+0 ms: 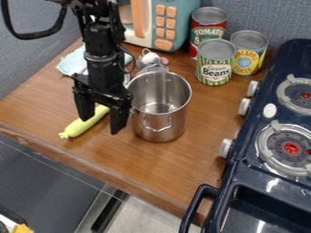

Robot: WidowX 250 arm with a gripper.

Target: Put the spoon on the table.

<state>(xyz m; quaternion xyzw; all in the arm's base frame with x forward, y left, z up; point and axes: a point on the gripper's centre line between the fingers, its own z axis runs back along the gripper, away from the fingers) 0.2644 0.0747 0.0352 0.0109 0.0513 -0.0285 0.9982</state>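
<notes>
The black gripper (100,124) hangs over the left part of the wooden table (121,157), just left of a metal pot. Its two fingers are spread apart and point down, so it is open. Behind and between them lies a long yellow-green toy vegetable (82,125), stretching diagonally on the tabletop. I cannot make out a spoon; the arm covers part of the table behind the gripper.
The steel pot (159,119) stands upright close to the gripper's right. Several cans (213,68) and a toy microwave (164,22) are at the back. A dark blue stove (267,177) borders the right side. A light blue cloth (72,62) lies behind the arm.
</notes>
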